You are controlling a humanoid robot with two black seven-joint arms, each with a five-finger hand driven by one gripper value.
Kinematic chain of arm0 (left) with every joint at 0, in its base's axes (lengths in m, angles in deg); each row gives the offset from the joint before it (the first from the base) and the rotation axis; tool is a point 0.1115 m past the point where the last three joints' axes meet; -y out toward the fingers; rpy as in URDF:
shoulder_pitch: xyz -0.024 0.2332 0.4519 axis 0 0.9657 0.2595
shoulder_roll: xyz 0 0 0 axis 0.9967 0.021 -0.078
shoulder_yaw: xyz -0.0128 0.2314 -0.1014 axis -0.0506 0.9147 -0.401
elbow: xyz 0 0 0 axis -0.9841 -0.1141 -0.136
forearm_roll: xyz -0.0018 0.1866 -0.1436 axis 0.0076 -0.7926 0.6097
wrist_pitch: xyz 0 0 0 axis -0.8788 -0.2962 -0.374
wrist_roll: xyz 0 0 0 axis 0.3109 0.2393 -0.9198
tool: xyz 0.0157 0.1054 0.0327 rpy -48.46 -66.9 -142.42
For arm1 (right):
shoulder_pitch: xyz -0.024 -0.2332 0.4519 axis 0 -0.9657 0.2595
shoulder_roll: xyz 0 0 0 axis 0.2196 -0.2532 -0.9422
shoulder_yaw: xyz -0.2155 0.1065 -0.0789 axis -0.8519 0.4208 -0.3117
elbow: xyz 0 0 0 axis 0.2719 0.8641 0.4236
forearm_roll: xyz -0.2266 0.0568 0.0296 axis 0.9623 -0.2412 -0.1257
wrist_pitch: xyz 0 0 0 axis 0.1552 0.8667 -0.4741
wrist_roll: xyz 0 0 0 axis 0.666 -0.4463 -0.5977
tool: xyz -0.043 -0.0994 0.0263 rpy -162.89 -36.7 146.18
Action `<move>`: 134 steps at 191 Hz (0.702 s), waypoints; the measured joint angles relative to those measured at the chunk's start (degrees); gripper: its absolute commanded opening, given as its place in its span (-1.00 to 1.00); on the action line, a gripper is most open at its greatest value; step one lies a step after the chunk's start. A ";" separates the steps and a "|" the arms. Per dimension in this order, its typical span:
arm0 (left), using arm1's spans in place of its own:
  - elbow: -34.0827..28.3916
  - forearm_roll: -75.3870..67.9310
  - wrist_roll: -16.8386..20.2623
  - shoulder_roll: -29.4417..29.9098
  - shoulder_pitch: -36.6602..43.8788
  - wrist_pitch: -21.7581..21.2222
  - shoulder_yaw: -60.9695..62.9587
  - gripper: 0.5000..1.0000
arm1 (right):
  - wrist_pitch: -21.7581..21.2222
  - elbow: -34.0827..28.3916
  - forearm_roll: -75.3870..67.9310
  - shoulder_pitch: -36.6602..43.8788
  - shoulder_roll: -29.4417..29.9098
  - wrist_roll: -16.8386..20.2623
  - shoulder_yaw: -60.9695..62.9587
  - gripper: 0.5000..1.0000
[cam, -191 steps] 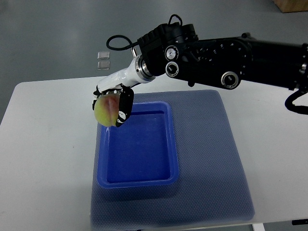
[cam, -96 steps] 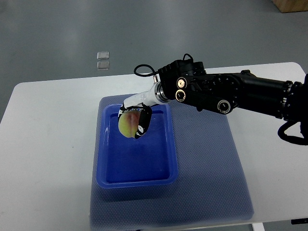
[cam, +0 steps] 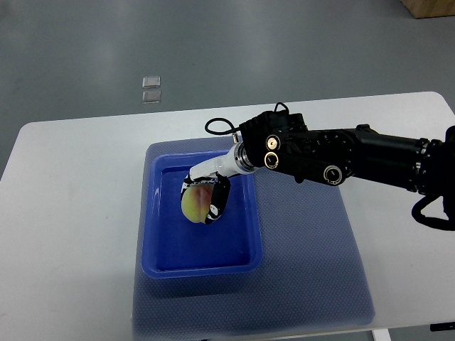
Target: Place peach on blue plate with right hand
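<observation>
over the blue plate, the right hand has its fingers clamped around the peach.

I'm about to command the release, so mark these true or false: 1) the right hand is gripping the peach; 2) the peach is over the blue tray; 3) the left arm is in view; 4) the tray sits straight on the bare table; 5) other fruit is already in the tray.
1) True: the right hand is closed around the peach.
2) True: the peach is inside the outline of the blue tray, in its far half; whether it touches the floor cannot be told.
3) False: only the right arm shows, coming in from the right edge.
4) False: the tray sits on a blue-grey mat that lies on the white table.
5) False: the peach is the only fruit there.
</observation>
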 measured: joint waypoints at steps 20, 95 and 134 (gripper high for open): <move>-0.01 0.00 0.00 0.00 0.00 0.01 0.00 1.00 | -0.03 0.00 0.00 -0.39 0.00 -0.55 -0.07 0.48; -0.06 0.01 0.00 0.00 0.00 0.02 0.08 1.00 | -0.68 0.09 -0.64 1.71 0.00 -0.76 1.17 0.73; -0.14 0.04 0.00 0.00 0.00 0.02 0.01 1.00 | -1.03 0.17 -1.42 4.62 0.00 -0.77 9.94 0.73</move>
